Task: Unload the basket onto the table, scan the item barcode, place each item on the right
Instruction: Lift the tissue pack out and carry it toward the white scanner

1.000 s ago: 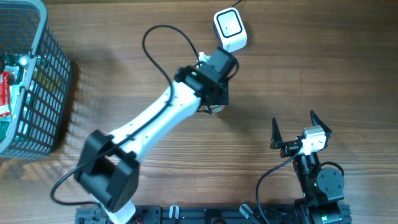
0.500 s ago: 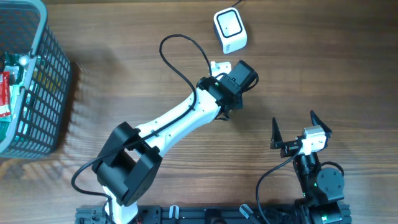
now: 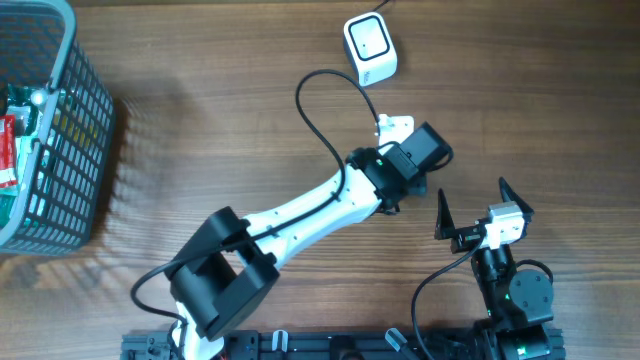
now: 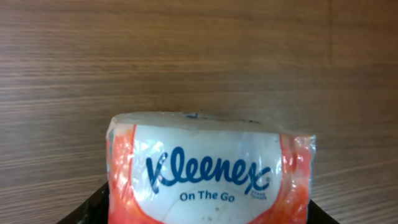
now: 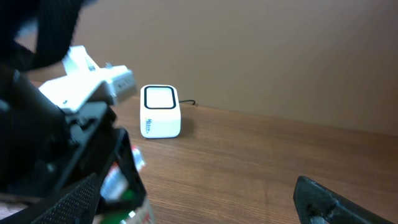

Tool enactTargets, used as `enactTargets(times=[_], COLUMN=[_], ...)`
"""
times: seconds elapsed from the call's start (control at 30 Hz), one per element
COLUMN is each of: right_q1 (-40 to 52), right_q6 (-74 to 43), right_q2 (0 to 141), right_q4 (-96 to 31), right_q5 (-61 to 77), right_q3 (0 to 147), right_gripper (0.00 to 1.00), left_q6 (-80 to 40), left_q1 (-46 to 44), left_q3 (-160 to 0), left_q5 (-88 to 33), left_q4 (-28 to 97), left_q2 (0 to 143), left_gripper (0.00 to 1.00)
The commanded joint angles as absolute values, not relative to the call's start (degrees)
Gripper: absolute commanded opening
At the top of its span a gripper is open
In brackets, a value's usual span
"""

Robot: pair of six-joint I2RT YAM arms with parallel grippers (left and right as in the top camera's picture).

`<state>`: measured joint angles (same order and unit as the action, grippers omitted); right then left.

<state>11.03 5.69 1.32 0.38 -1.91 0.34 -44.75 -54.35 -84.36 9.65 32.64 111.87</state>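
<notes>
Woodgrain table (image 3: 200,120); basket (image 3: 60,150), scanner (image 3: 370,48) on it; left hand (image 4: 205,214) grips tissue pack (image 4: 208,171).

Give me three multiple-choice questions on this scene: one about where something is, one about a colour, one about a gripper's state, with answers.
1. In the overhead view, the basket sits:
A) at the picture's left edge
B) in the middle
C) at the lower right corner

2. The side bands of the Kleenex pack are:
A) green
B) orange
C) purple

3. The right gripper is:
A) shut on the pack
B) shut on nothing
C) open and empty

Answers: 1 A, its mesh wall is cut off by the left edge. 2 B, the left wrist view shows orange at both ends. 3 C, its fingers stand wide apart with only bare wood between them.
</notes>
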Motion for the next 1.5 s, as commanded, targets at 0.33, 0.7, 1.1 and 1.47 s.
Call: enactTargets(times=[0.33,0.7,1.1,1.47], right_q1=[10.8,10.8,10.8,10.8], right_q6=[6.0,6.0,6.0,6.0], right_q2=[1.4,1.4,1.4,1.4], right_q4=[0.6,0.6,0.6,0.6], right_q5=[-2.0,-2.0,-2.0,-2.0], right_q3=[0.3,0.3,0.3,0.3], right_gripper=[1.0,1.0,1.0,1.0], left_q6=[-45.4,-45.2,-39.0,-39.0], left_q1=[-56.3,-56.4,-55.5,-55.3], left_q3=[-84.4,-84.4,-84.4,-84.4], left_q5=[8.8,8.8,8.4,8.4], left_q4=[30.9,31.0,33.9,35.8], left_q2=[114.1,114.0,109.8,109.8], left_gripper=[0.62,0.9,0.73,0.53])
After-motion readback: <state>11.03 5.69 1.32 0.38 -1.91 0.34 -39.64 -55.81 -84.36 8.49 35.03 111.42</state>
